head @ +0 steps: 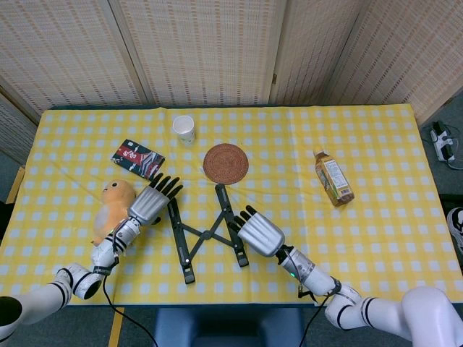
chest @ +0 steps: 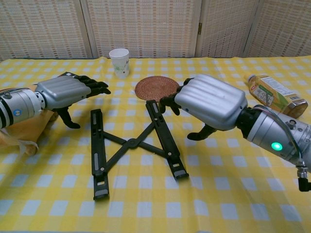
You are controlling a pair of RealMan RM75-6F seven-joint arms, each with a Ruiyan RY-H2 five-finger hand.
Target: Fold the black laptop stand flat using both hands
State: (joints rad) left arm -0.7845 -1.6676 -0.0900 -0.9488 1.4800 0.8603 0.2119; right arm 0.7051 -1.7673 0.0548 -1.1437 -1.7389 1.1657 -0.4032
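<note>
The black laptop stand lies spread in an X on the yellow checked cloth, its two long bars splayed apart. My left hand hovers low just left of the left bar, fingers stretched out and apart, holding nothing. My right hand is low beside the right bar. Its fingertips reach down close to that bar's far end, and whether they touch it is unclear. It grips nothing.
A yellow plush toy lies right beside my left forearm. Behind the stand sit a woven coaster, a paper cup and a dark snack packet. A tea bottle lies to the right.
</note>
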